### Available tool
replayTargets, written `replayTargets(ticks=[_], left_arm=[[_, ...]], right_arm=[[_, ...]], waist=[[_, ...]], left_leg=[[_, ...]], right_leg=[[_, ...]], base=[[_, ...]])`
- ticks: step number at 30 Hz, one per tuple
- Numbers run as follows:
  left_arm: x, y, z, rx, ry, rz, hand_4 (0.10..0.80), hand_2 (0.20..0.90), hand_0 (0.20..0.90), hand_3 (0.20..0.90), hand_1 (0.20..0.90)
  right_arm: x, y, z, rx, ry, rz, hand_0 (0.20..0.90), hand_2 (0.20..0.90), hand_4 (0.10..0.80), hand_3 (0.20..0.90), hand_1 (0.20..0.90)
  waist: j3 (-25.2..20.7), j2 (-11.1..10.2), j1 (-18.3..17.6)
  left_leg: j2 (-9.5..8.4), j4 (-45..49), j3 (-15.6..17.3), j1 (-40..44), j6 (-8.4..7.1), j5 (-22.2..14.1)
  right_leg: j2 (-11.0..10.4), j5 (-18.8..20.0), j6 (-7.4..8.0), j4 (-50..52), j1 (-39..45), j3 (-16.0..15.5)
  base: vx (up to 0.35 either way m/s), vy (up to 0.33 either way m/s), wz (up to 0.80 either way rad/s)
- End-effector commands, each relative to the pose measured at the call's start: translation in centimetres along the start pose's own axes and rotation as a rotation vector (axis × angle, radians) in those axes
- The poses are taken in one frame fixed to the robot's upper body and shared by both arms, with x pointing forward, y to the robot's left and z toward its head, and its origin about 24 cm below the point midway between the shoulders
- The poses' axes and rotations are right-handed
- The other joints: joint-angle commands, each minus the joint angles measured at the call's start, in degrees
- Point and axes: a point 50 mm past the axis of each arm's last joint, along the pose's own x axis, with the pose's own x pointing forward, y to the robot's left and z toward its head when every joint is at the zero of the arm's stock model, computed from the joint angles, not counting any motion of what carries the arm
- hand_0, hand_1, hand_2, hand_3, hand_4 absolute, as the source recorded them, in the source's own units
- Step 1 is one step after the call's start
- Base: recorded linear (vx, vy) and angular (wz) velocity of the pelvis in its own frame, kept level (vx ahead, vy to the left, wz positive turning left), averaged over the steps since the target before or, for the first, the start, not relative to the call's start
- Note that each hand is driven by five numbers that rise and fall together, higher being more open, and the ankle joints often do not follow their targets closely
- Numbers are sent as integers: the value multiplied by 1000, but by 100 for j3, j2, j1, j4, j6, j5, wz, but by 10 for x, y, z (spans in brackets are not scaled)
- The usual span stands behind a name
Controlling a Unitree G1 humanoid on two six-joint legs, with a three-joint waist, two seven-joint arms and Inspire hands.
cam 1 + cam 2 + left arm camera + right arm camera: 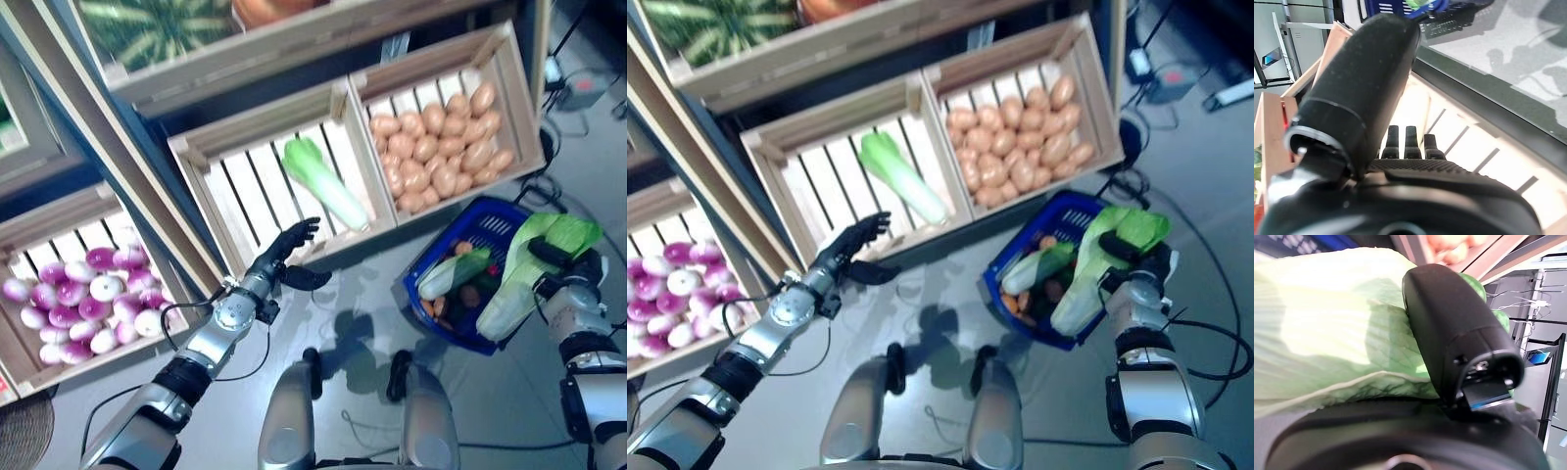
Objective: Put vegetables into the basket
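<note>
One cabbage [537,269] is being gripped by the right hand [560,266] over the basket [443,257], apparently already holding another; one more is lying in the middle crate [257,186], the left hand [286,253] being held open.

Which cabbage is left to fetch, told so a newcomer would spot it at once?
Look along the row of slatted wooden crates; the middle wooden crate sits between the purple-and-white turnips and the brown potatoes. The long pale-green napa cabbage lies alone there, diagonally on the slats. The other cabbages are in the blue plastic basket or in the right hand.
</note>
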Motion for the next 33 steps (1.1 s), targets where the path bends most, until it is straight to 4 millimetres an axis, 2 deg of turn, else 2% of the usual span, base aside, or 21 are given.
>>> replayTargets(ticks=[1,6,7,8,11,12,13,14,20,24,25,26,27,31,33], left_arm=[[1,8,56,-56,-342,72,800,900,900,900,900],[1,10,81,-47,-487,120,800,900,900,900,900],[1,11,84,-40,-510,128,800,900,900,900,900],[0,12,91,-8,-557,140,800,900,900,900,900],[-1,14,102,61,-622,163,800,900,900,900,900],[-1,15,105,74,-635,172,800,900,900,900,900],[-2,16,106,76,-644,181,800,900,900,900,900],[-1,20,109,82,-655,202,800,900,900,900,900],[1,33,119,147,-691,269,800,900,900,900,900],[3,46,128,295,-716,362,800,900,900,900,900],[3,51,130,341,-722,387,800,900,900,900,900],[3,61,134,472,-735,458,800,900,900,900,900],[4,64,135,492,-736,471,800,900,900,900,900],[7,101,153,707,-723,622,800,900,900,900,900],[11,117,159,838,-682,675,800,900,900,900,900]], right_arm=[[5,-19,62,12,-278,-116,300,300,400,300,300],[7,-20,67,37,-274,-152,300,300,400,300,300],[7,-20,66,44,-264,-157,815,815,744,815,815],[7,-20,65,62,-265,-152,900,900,800,900,900],[6,-16,73,93,-297,-102,900,900,800,900,900],[6,-15,75,94,-303,-96,900,900,800,900,900],[6,-14,77,95,-306,-90,900,900,800,900,900],[6,-15,77,99,-308,-77,900,900,800,900,900],[7,-14,75,107,-295,-38,900,900,800,900,900],[9,-15,74,94,-265,-15,900,900,800,900,900],[10,-15,73,87,-262,-9,900,900,800,900,900],[10,-16,74,75,-262,1,900,900,800,900,900],[10,-16,74,75,-261,3,900,900,800,900,900],[10,-13,73,63,-260,16,900,900,800,900,900],[9,-11,79,58,-290,10,900,900,800,900,900]], waist=[[-345,59,56],[-198,111,26],[-194,112,19],[-185,121,3],[-155,146,-14],[-141,148,-26],[-150,157,-24],[-158,166,-23],[-197,137,-41],[-251,94,-49],[-262,85,-55],[-286,69,-69],[-291,62,-73],[-364,11,-164],[-378,2,-231]], left_leg=[[17,697,-12,-248,-84,-592],[29,1634,-106,-983,-71,-908],[34,1744,-123,-1063,-72,-951],[47,2003,-186,-1154,-120,-1177],[49,2274,-211,-1364,-125,-1254],[46,2278,-190,-1464,-94,-1120],[54,2436,-232,-1489,-144,-1303],[57,2556,-250,-1584,-150,-1332],[76,2770,-323,-1801,-185,-1350],[125,2725,-337,-1743,-215,-1313],[144,2710,-336,-1715,-222,-1304],[181,2695,-335,-1667,-238,-1289],[190,2691,-333,-1656,-242,-1287],[332,2628,-292,-1533,-293,-1235],[406,2635,-267,-1516,-322,-1222]], right_leg=[[-184,-303,-214,687,118,7],[-312,-565,-244,1524,-681,171],[-323,-605,-245,1622,-765,179],[-319,-805,-182,1866,-880,245],[-348,-883,-188,2145,-1135,269],[-366,-764,-241,2140,-1230,244],[-356,-933,-184,2318,-1278,296],[-373,-973,-180,2456,-1389,313],[-392,-1006,-143,2708,-1634,342],[-395,-969,-111,2668,-1598,335],[-396,-958,-102,2651,-1577,339],[-398,-946,-90,2635,-1542,349],[-398,-944,-86,2629,-1532,351],[-404,-917,-41,2583,-1440,383],[-407,-915,-15,2604,-1433,422]], base=[[-96,13,5],[-89,1,7],[20,-39,12],[24,-31,9],[-39,-10,4],[0,0,0],[-19,-9,3],[58,-20,2],[0,-7,-1],[27,-10,-1],[53,4,-2],[59,6,-2],[83,14,-3],[79,34,-5],[42,56,-3]])
